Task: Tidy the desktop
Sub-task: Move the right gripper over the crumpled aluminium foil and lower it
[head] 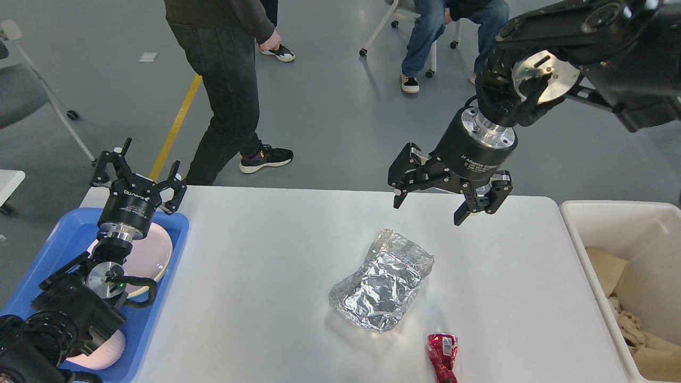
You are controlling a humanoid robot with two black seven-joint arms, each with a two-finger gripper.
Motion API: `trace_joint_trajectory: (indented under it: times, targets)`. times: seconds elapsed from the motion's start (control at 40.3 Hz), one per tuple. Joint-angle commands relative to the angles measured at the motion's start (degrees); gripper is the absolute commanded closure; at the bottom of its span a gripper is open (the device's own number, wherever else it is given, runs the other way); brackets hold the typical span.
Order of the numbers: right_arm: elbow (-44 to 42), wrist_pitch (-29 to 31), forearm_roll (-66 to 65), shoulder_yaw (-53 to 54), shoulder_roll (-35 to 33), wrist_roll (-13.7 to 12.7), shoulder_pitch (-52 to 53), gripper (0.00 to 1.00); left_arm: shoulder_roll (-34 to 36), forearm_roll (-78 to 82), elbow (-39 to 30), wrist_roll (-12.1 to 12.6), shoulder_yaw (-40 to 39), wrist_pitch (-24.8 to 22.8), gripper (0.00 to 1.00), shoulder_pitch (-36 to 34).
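1. Table (255,298) — white top filling the centre and lower frame, with a blue tray (159,330) at its left edge and a cream bin (577,223) at its right edge.
2. Foil sheet (383,279) — crumpled, lying flat at centre; a red wrapper (442,357) lies near it at the lower edge of the frame.
3. Right gripper (428,210) — upper right of centre, fingers spread apart, empty, hanging above the table beyond the foil.
4. Left gripper (137,170) — left of frame, fingers apart, empty, above the tray's far end, where a plate (154,252) lies.
5. Bin holds crumpled brown paper (606,268).
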Motion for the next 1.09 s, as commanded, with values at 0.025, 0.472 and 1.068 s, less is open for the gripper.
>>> trace_joint_trajectory:
  times: [0.025, 0.472, 1.068]
  targets:
    - [1.0, -0.1, -5.8, -6.8, 4.9, 11.7, 0.8, 0.0, 0.0, 0.0, 0.0, 0.0, 0.0, 0.0, 0.04, 0.0]
    - [0.2, -6.0, -17.6, -18.9, 10.1, 16.5, -3.7, 0.0, 0.0, 0.0, 0.0, 0.0, 0.0, 0.0, 0.04, 0.0]
    - [0.5, -5.6, -17.1, -16.3, 6.0, 16.5, -13.8, 0.0, 0.0, 0.0, 0.0, 0.0, 0.0, 0.0, 0.04, 0.0]
